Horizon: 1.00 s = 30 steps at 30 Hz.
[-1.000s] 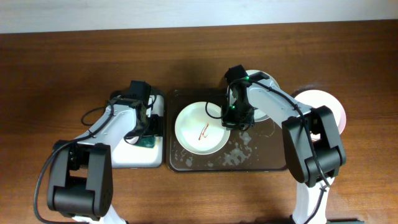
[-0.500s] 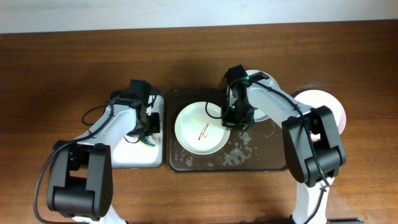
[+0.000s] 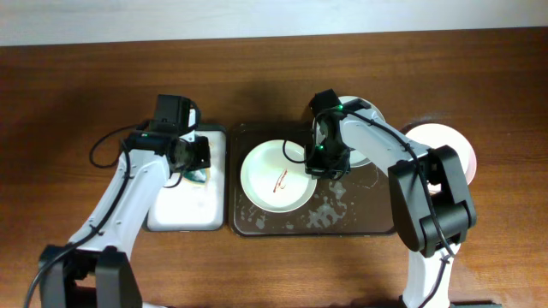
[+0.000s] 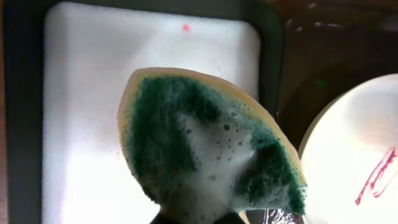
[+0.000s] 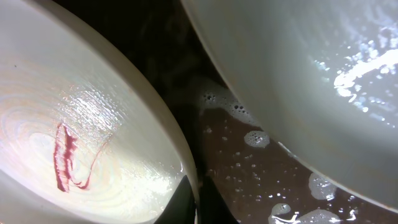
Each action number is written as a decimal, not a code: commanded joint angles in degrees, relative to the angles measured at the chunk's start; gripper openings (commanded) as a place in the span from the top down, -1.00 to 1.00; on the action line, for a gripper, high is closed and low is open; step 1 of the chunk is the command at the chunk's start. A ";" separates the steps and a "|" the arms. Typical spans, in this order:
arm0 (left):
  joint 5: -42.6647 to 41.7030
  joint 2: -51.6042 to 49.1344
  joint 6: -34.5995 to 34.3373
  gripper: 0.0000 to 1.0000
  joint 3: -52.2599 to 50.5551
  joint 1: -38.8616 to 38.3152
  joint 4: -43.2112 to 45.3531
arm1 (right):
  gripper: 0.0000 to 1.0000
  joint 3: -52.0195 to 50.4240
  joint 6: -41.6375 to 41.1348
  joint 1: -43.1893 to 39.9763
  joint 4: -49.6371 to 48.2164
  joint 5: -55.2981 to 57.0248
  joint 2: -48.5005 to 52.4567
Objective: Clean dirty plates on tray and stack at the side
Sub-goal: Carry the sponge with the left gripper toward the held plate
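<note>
On the dark brown tray (image 3: 360, 218) lies a white plate (image 3: 272, 178) with a red smear. My right gripper (image 3: 318, 167) is shut on its right rim; in the right wrist view that rim (image 5: 180, 155) runs between the two dark fingers (image 5: 214, 208). A second plate (image 3: 366, 145) sits at the tray's back right, partly under the right arm, and fills the upper right of the right wrist view (image 5: 298, 74). My left gripper (image 3: 195, 162) is shut on a green soapy sponge (image 4: 205, 149) held over the white tray (image 4: 81, 93).
A third pale plate (image 3: 445, 144) rests on the wooden table right of the brown tray. Soapy foam patches (image 3: 330, 210) cover the tray's front right. The smeared plate (image 4: 354, 155) shows at the right of the left wrist view.
My left gripper closed on the sponge and lifted it off the white tray, the arm swinging up and to the left. The right arm and the plates have not moved.
</note>
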State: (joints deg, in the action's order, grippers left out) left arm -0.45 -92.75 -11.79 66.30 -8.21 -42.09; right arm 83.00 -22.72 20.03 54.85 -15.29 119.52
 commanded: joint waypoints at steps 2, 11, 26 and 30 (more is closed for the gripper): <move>1.55 3.54 -0.85 1.00 0.61 0.24 0.42 | 0.92 -1.36 -1.09 -0.07 -0.02 2.05 0.09; 11.45 10.12 -7.10 1.00 0.61 0.07 1.09 | 0.92 -1.36 -1.09 -0.07 -0.04 2.05 0.09; 25.07 10.19 -9.62 1.00 0.59 -7.93 -0.87 | 0.92 -1.36 -0.07 -0.07 -0.04 2.03 0.09; 26.01 10.16 -9.64 1.00 0.59 -9.05 -0.85 | 0.92 -1.36 -0.07 -0.07 -0.04 2.05 0.09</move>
State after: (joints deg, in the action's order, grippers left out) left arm 22.15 -83.53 -20.67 66.28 -16.62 -42.98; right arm 83.00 -22.28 20.03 54.85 -15.29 119.52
